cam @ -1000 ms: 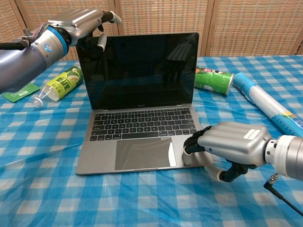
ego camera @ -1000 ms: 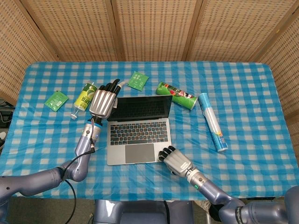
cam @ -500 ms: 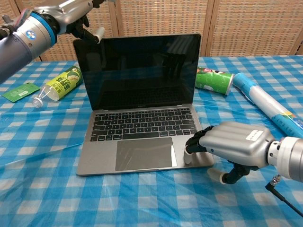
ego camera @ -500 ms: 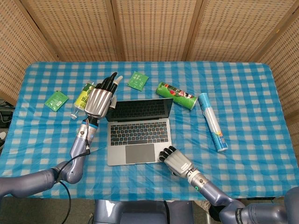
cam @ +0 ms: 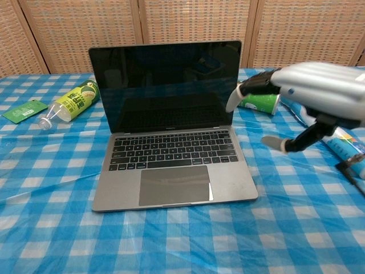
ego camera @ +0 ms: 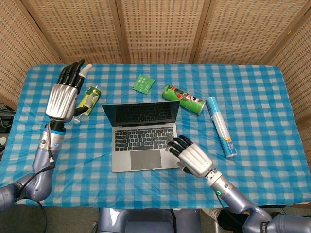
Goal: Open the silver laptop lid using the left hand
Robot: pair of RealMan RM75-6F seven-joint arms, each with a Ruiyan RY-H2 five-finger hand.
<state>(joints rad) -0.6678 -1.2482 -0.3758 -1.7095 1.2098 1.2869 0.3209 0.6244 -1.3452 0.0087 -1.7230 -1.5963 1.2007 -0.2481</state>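
A table with a blue checked cloth [ego camera: 252,97] stands before woven wicker panels. The left hand [ego camera: 63,97] hovers with fingers apart and holds nothing, well to the left of the silver laptop [ego camera: 142,136], which sits at the table's middle with its lid already upright. The right hand [ego camera: 193,156], also empty with fingers spread, is nearer, just beside the laptop's right front corner.

Open laptop [cam: 171,125], raised right robot hand [cam: 311,91]
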